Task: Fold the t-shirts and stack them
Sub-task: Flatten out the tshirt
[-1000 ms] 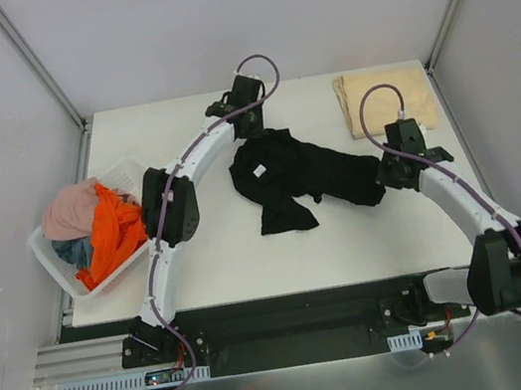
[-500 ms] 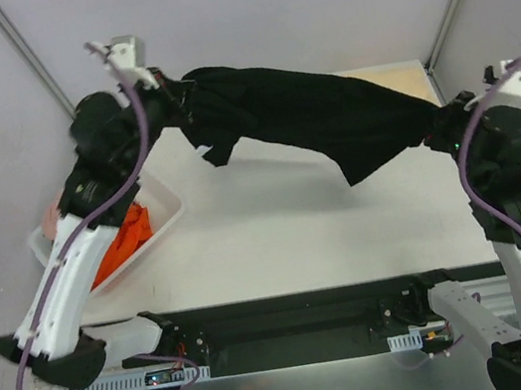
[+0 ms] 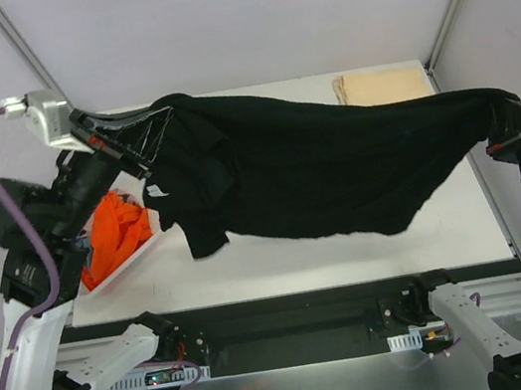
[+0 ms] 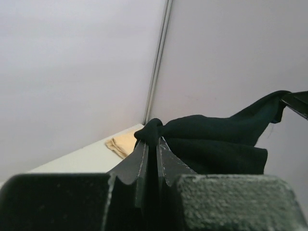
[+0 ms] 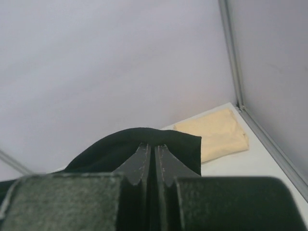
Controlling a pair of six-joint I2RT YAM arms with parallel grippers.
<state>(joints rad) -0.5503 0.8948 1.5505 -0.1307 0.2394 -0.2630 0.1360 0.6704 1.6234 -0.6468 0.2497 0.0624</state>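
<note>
Overhead, black t-shirt (image 3: 335,161): hangs spread wide in the air above the desk (image 3: 282,262), stretched between the two tools; its lower edge sags, lowest toward the right
Overhead, left tool (image 3: 159,122): raised high at the left; pinching the shirt's left end
Overhead, right tool (image 3: 500,107): raised at the far right; pinching the shirt's right end
Overhead, tan t-shirt (image 3: 382,84): lies flat and folded at the desk's far right corner, partly behind the black cloth
Overhead, orange t-shirt (image 3: 111,236): bunched in the white basket (image 3: 130,255) at the desk's left edge, partly behind the left arm
Left wrist, fingers (image 4: 144,163): pressed together on a knot of black cloth; the shirt runs off to the right; the tan one sits on the desk beyond
Right wrist, fingers (image 5: 166,161): pressed together on a black fold; the tan one lies on the desk to the right
</note>
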